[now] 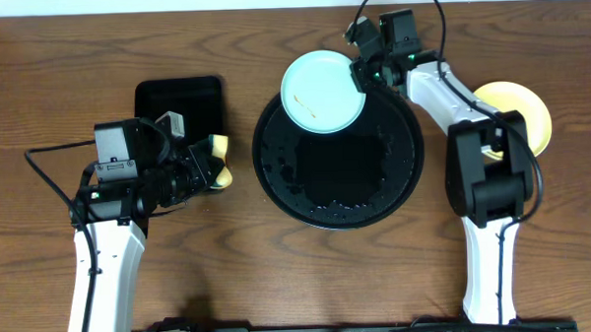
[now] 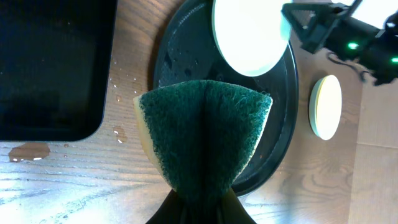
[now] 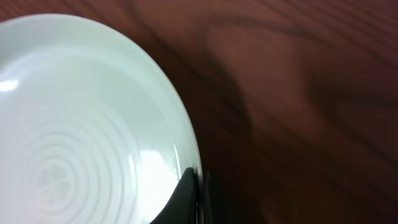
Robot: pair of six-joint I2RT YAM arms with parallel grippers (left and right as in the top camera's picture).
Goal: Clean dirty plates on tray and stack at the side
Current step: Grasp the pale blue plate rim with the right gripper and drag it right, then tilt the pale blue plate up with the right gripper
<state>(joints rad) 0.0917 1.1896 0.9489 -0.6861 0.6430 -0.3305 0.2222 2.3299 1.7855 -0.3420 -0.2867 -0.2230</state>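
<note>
Two plates show. A mint plate (image 1: 318, 91) with a thin orange-brown streak sits over the far left rim of the round black tray (image 1: 277, 186), its right edge clamped in the right pincer (image 1: 359, 77). A yellow plate (image 1: 532, 113) lies on the surface (image 1: 56, 76) right of the tray, partly behind the right arm (image 1: 488, 179). The left pincer (image 1: 213, 163), left of the tray, is squeezed tight around a green-faced yellow sponge (image 2: 205, 137), by the near right corner of a rectangular black tray (image 1: 180, 96).

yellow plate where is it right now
Overhead, the yellow plate lies on the table to the right of the round black tray, partly hidden by the right arm.
</note>
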